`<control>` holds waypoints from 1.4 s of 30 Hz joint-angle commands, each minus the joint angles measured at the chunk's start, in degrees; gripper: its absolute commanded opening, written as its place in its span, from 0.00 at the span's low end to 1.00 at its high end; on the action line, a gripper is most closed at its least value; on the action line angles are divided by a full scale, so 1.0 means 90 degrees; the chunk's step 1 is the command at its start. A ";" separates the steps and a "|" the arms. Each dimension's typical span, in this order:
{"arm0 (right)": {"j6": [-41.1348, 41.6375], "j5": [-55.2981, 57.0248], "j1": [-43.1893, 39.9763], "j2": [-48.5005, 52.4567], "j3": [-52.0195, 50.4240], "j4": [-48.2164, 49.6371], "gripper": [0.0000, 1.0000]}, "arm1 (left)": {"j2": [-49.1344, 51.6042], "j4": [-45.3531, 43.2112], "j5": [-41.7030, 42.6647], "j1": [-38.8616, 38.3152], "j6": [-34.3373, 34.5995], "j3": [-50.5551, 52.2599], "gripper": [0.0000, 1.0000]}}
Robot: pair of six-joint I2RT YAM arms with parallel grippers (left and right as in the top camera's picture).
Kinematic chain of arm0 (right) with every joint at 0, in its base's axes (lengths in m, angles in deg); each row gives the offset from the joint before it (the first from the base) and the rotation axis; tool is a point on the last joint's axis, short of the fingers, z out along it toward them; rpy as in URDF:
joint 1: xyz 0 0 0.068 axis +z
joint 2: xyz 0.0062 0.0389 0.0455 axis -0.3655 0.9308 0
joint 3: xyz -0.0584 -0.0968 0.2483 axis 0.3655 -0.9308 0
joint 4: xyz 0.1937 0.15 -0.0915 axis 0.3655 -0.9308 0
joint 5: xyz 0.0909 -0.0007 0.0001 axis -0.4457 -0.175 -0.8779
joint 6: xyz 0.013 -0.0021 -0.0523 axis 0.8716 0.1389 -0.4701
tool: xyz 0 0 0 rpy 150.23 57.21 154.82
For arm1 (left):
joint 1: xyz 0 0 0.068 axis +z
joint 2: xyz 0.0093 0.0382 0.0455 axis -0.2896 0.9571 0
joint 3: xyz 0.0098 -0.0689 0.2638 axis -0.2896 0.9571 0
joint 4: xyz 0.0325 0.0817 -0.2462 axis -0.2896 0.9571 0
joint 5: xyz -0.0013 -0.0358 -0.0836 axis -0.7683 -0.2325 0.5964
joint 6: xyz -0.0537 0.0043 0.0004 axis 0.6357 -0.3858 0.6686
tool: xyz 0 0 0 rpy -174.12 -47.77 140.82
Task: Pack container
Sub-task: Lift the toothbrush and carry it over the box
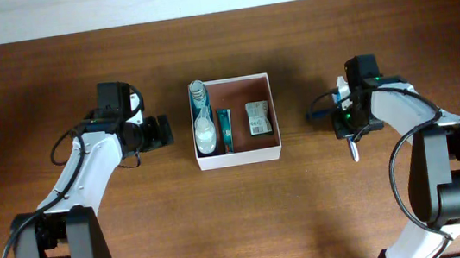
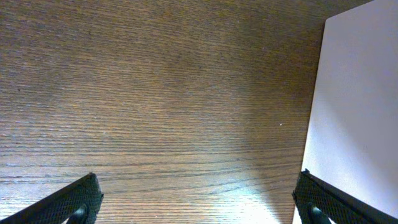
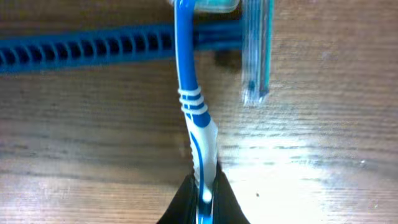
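Pinching the handle near its middle, clamped in the right tool, risked a swing, slip or dragged comb. Held left tool spread beside the container at desk centre.

We count: one container, one teal tube, one small packet, one blue comb, one blue-and-white handle. Clear bottles: one or two, we can't tell.
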 commanded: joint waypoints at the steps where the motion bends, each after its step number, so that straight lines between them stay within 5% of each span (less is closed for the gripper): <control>1: 0.0056 -0.0306 0.0041 -0.0248 0.0262 -0.0257 0.04 | -0.0007 -0.0010 -0.0024 0.0019 0.0012 -0.0039 0.99; 13: 0.0087 -0.1362 0.0197 -0.2064 0.0644 -0.0532 0.04 | -0.0007 -0.0010 -0.0024 0.0019 0.0012 -0.0039 0.99; 21: 0.1115 -0.1622 0.1387 -0.3339 0.0644 -0.0389 0.04 | -0.0007 -0.0010 -0.0024 0.0019 0.0012 -0.0039 0.99; 32: 0.1909 -0.1622 0.3038 -0.2033 0.0644 0.0925 0.04 | -0.0007 -0.0010 -0.0024 0.0019 0.0012 -0.0039 0.99; 42: 0.1911 -0.1549 0.3364 -0.0821 0.0644 0.1894 0.04 | -0.0007 -0.0010 -0.0024 0.0019 0.0012 -0.0039 0.99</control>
